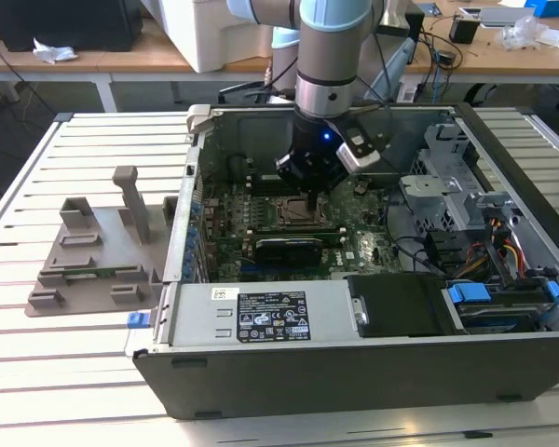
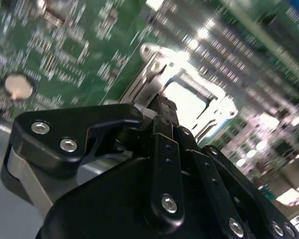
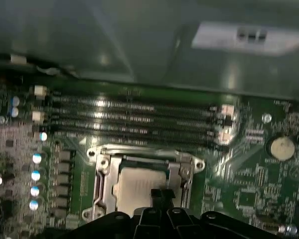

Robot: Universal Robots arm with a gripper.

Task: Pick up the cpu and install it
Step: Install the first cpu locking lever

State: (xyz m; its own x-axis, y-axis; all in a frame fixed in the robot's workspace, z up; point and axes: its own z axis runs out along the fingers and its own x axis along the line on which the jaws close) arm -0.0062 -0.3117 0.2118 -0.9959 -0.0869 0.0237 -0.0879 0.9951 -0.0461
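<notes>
Black gripper (image 1: 314, 182) with silver screws, blue light glowing on it; arm (image 1: 331, 56) grey and silver. Green motherboard (image 3: 249, 189) speckled with pale solder dots, black memory slots (image 3: 134, 117) in parallel stripes, row of blue-white capacitors (image 3: 35, 181), silver coin cell (image 3: 281, 147). Pale silvery-grey cpu (image 3: 139, 188) inside shiny metal socket frame (image 3: 102, 174). Grey computer case (image 1: 335, 377), white labels (image 1: 273, 315), blue drive clips (image 1: 468, 292). Grey plastic cover (image 1: 98, 251) on white slatted table (image 1: 65, 372).

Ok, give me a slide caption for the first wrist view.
Gripper poised over the cpu sitting inside the metal-framed socket, memory slots beyond.
</notes>
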